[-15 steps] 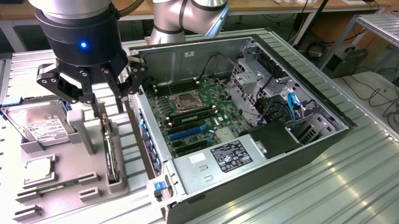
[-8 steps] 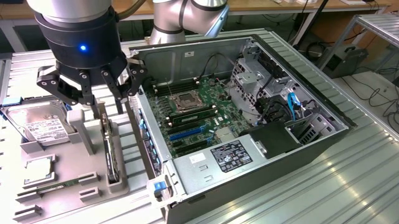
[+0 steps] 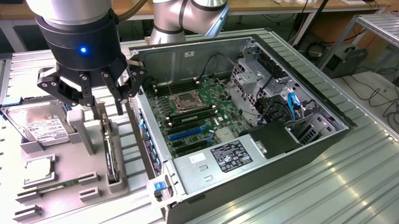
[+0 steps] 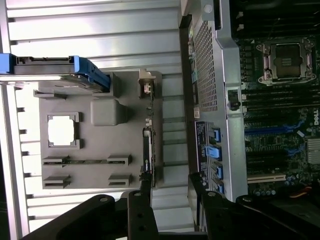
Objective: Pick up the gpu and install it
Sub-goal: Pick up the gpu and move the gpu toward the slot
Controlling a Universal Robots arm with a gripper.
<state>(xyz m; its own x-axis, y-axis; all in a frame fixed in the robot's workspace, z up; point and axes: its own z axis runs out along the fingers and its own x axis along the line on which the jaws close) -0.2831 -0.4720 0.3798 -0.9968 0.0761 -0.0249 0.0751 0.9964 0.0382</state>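
The gpu (image 3: 111,156) is a slim dark card standing on edge in a slot of the grey holder tray (image 3: 65,163), at the exterior view's left, beside the open computer case. My gripper (image 3: 106,108) hangs just above the card's far end, open, with nothing between its fingers. In the wrist view the gpu (image 4: 147,150) shows edge-on as a thin dark strip. It lines up close to one finger of the gripper (image 4: 169,202), and the other finger stands over the gap towards the case.
The open case (image 3: 324,140) lies on its side, showing the motherboard (image 3: 199,112) with its blue slots (image 3: 187,133). The tray also holds a silver hard drive (image 3: 40,126), a processor chip (image 3: 39,170) and a memory stick (image 3: 59,184). Ribbed metal table (image 3: 349,186) surrounds them.
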